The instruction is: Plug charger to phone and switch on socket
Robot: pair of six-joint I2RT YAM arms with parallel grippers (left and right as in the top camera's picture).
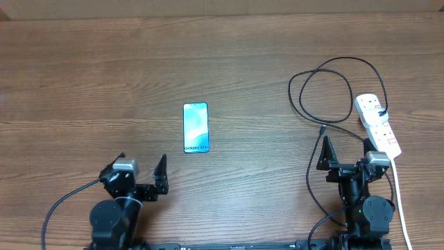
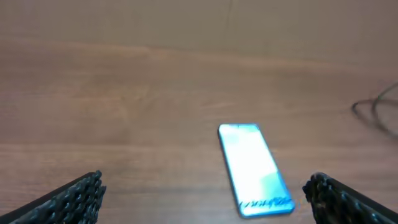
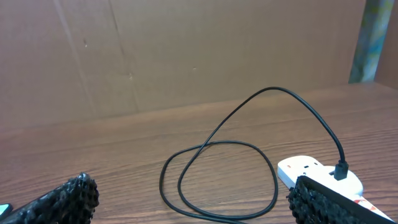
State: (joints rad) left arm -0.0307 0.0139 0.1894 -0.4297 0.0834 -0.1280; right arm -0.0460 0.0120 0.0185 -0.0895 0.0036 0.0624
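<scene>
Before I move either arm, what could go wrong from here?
1. The charger lies in loose crossed loops; dragging its connector tip toward the phone could tangle it or tug its plug at the socket.
2. The phone lies flat and unheld, so pushing the tip in may slide it unless the left hand steadies it.
3. The tip is small and flat on the table near the open right hand; a pinch may slip.
</scene>
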